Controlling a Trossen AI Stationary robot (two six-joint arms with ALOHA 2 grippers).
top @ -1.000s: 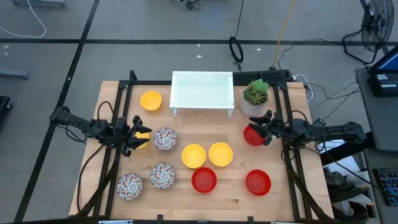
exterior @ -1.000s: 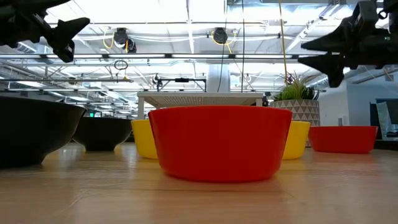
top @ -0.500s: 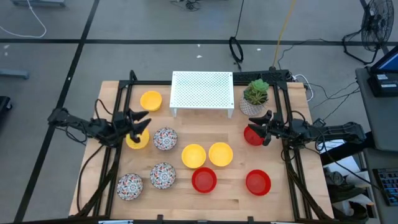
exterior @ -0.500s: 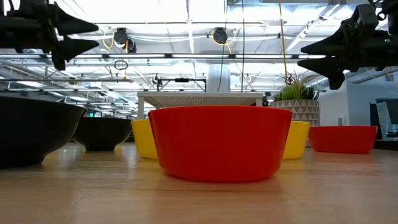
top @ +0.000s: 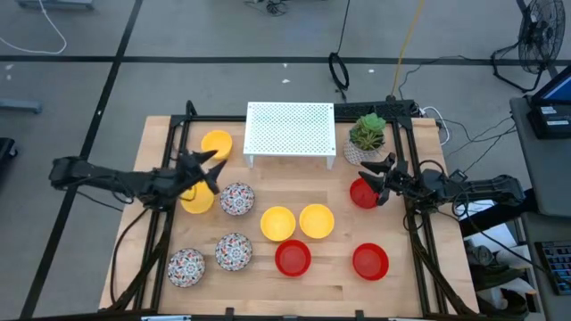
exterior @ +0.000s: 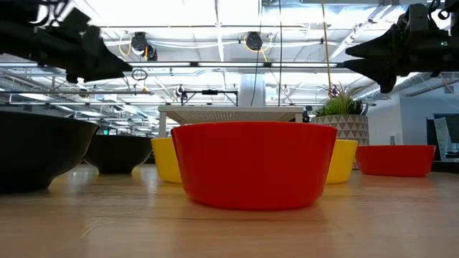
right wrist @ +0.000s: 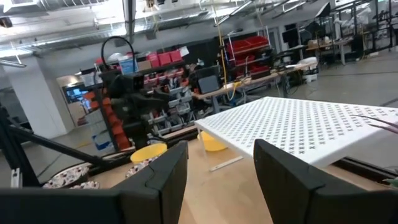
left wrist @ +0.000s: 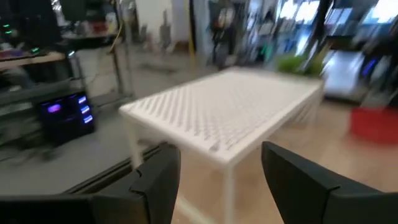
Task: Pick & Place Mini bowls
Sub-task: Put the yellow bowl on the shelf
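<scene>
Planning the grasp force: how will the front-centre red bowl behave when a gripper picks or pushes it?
The red bowl looks rigid and smooth, so fingers may slip on its wall. Its flat, wide base on the table suggests sliding rather than tipping or rolling. It is probably light, since it appears empty from above.

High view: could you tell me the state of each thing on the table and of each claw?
Left claw: open, holding nothing, raised between two yellow bowls.
Right claw: open, holding nothing, raised beside a red bowl.
Yellow bowls: four, upright, on the table.
Red bowls: three, upright.
Mosaic bowls: three, upright.
White rack: standing, nothing on it.
Plant pot: upright.
</scene>
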